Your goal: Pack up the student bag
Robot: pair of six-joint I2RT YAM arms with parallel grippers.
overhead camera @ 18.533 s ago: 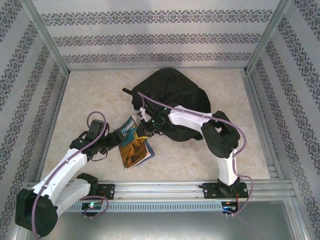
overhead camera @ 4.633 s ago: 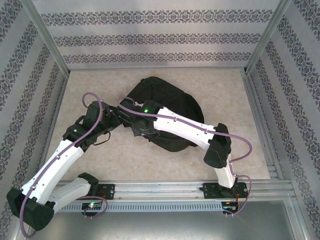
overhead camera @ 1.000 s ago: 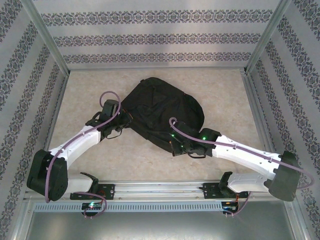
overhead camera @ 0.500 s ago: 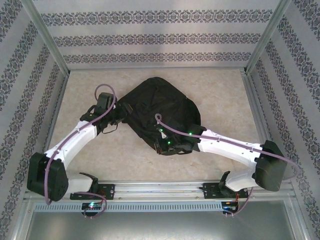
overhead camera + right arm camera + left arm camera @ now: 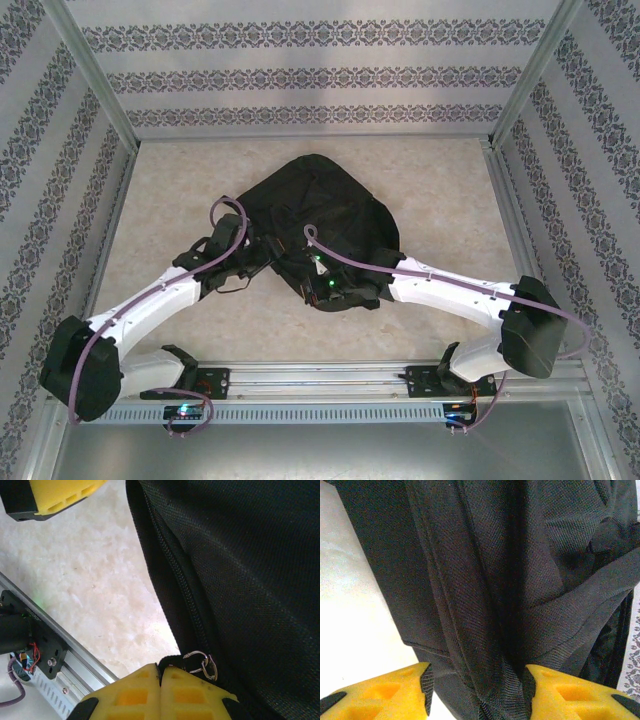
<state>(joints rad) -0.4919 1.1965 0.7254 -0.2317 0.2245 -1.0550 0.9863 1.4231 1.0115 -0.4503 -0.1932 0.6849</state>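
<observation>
One big pale table [image 5: 180, 190] carries everything, and the student bag [image 5: 330, 205] lies flat about mid-table, a slumped black mound with its rounded end toward the back wall and both arms reaching in at its near edge. It looks soft and floppy (nothing stiff showing through the cloth), so I judge it will sag, crease and drag across the table if tugged by one corner, and it is prob. light enough to slide. Coarse woven fabric should give decent grip, no slip worry. Best holds, imo: a bunched fold or webbing strap to anchor it, and the zip hardware for closing. The left gripper [image 5: 476, 685] sits at the bag's left flank with its yellow fingers [image 5: 385, 692] apart, straddling a thick fold of fabric w/ a webbing strip in it; whether the pads actually press it I cannot tell. The right gripper [image 5: 160, 677] is at the near edge, fingers pressed together, and looks clamped on the small black pull tab [image 5: 171, 660]. The zip [image 5: 182, 595] runs up the bag's edge from there. Smallest bit: the metal ring [image 5: 200, 662] just beside the fingertips, linked to that tab.
</observation>
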